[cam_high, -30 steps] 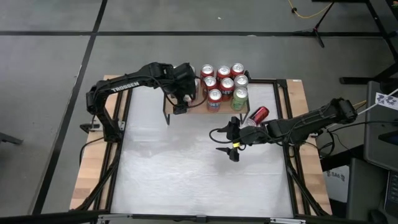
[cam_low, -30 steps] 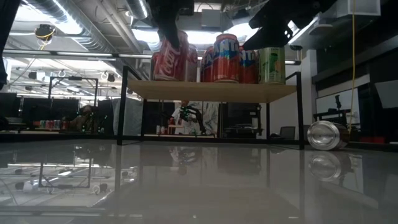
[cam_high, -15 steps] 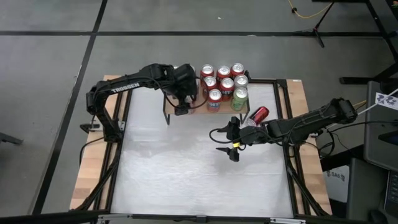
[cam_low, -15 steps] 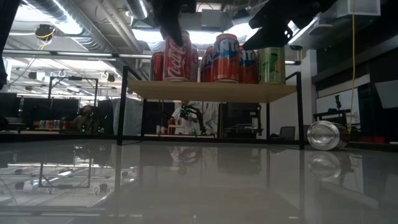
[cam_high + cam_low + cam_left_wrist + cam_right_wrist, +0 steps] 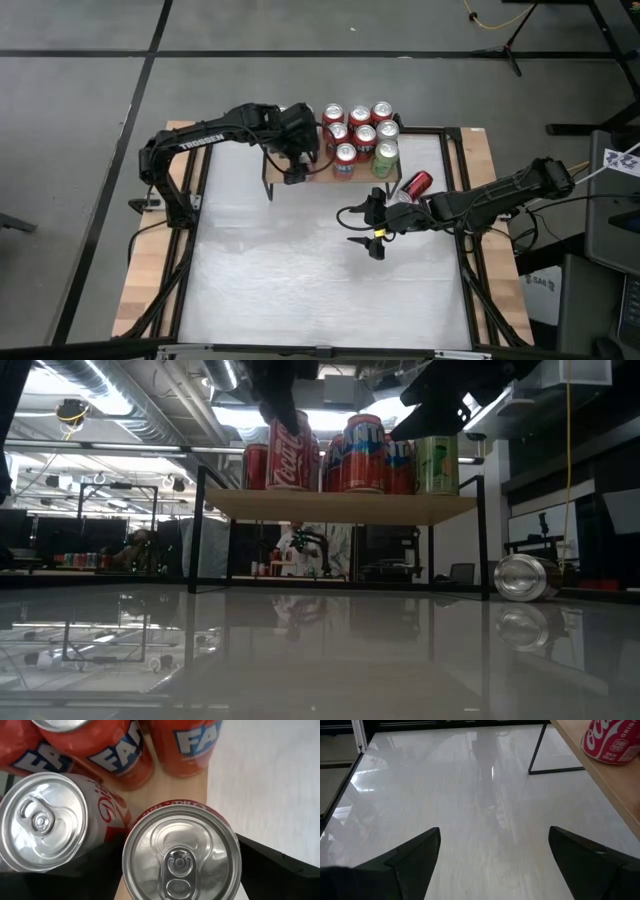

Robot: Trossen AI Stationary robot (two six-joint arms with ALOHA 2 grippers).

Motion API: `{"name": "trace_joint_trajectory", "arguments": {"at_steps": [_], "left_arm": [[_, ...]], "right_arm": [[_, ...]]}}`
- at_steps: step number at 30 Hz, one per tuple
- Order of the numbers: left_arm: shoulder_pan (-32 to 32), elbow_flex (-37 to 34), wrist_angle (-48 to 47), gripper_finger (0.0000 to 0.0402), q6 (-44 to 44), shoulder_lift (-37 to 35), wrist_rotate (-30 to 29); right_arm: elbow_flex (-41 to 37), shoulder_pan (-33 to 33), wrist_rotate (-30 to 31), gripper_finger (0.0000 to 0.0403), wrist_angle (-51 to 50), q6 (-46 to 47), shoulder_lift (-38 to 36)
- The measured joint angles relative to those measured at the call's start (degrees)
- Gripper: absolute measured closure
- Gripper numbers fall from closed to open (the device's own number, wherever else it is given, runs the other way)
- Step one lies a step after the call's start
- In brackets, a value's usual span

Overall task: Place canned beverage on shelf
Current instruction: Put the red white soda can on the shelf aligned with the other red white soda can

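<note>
One red cola can (image 5: 181, 856) upright on shelf (image 5: 340, 506), clamped by left gripper (image 5: 291, 168), lid visible only from left wrist; right gripper (image 5: 492, 855) spread apart, empty.

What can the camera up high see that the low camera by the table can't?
Only the high view shows both whole arms and the right gripper open above the bare table. Only the low view shows the room behind the shelf. Both show the cans on the shelf and the can lying on its side.
</note>
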Motion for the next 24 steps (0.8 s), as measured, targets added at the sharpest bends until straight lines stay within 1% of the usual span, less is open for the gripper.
{"name": "trace_joint_trajectory", "arguments": {"at_steps": [6,24], "left_arm": [[-0.60,0.00,1.78,0.0075,0.00,0.00,-0.06],[-0.81,0.00,1.62,0.0075,0.00,0.00,-0.06]], "right_arm": [[0.00,0.00,-0.02,0.0042,0.00,0.00,0.00],[0.00,0.00,-0.02,0.0042,-0.02,0.00,0.00]]}}
